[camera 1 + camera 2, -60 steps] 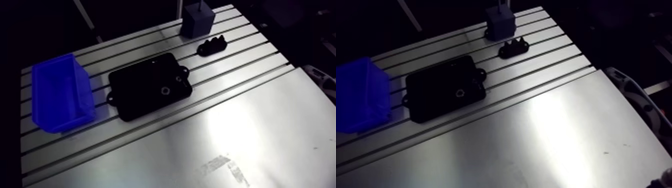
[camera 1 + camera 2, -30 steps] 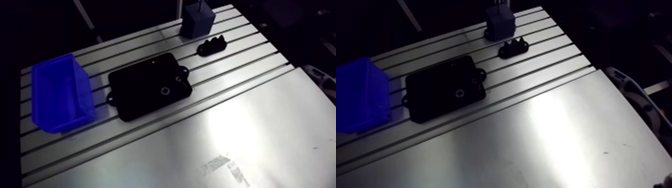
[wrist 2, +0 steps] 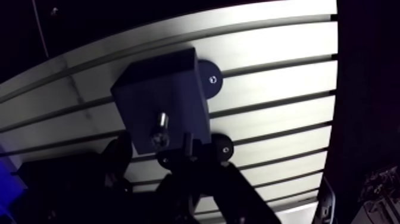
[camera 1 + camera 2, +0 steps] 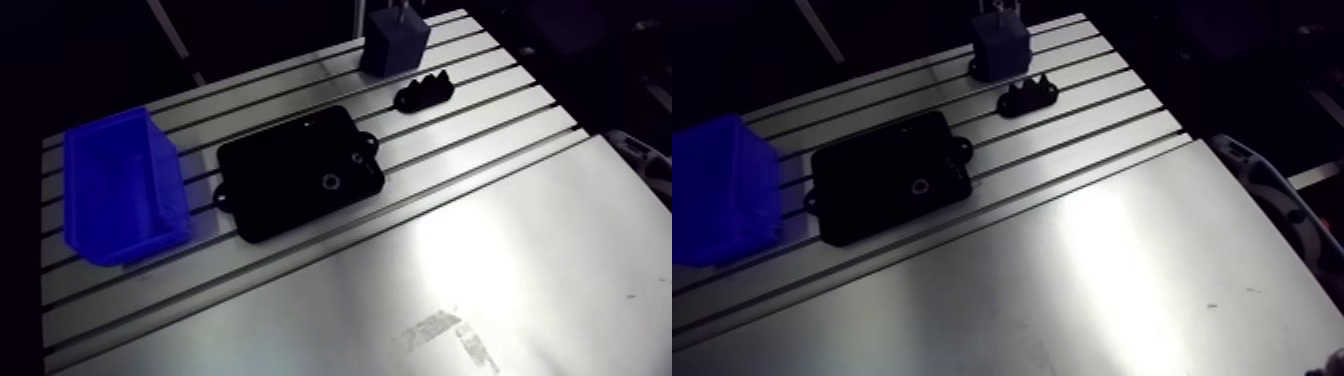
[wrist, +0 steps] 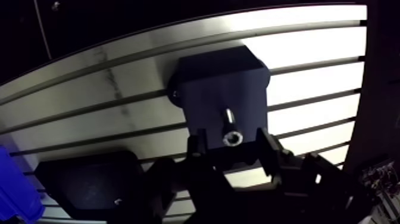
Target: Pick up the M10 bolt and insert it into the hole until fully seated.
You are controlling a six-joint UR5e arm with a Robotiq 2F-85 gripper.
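The bolt (image 5: 230, 126) stands upright in the top of a grey block (image 5: 220, 80). The gripper (image 5: 233, 143) hovers over the block, fingers (image 5: 268, 146) spread either side of the bolt's head, not clasping it. Near the block lies a black plate (image 4: 290, 185) with a hole (image 4: 329, 181).

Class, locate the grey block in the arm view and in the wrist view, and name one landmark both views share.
Arm view: grey block at the far edge of the table, beyond the black plate.
Wrist view: under and ahead of the claw, a bolt standing in its top.
Shared landmark: the black plate, near the block in both.
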